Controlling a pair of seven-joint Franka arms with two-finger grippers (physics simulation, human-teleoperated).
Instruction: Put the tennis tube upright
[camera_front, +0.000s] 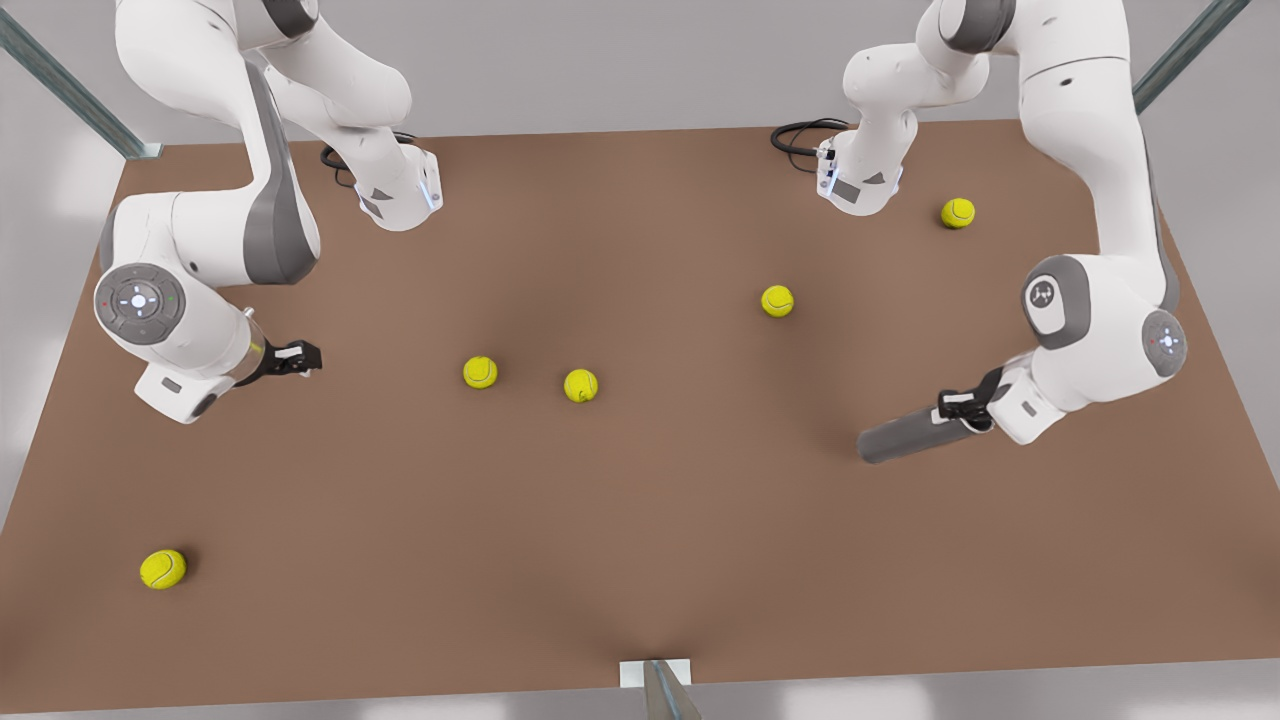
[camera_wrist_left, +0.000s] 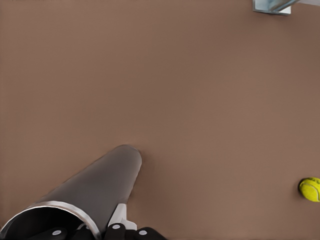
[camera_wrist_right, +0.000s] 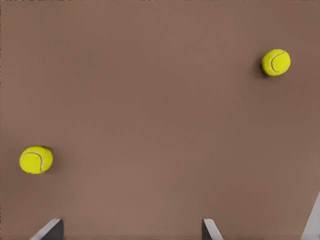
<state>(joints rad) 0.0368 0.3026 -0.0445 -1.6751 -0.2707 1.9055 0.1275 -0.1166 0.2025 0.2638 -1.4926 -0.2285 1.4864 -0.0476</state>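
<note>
At front view's right: tube (camera_front: 915, 433) clenched at rim by left gripper (camera_front: 962, 408), tilted for upending | right gripper (camera_front: 293, 358) spread, idle.

White arms (camera_front: 1080, 120) (grey joints, black cables)

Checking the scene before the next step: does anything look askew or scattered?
The dull-grey metallic tennis tube isn't upright; it slants in the left gripper, clamped near its rim. Five yellow-green tennis balls lie scattered across the brown table. The right gripper waits open.
</note>
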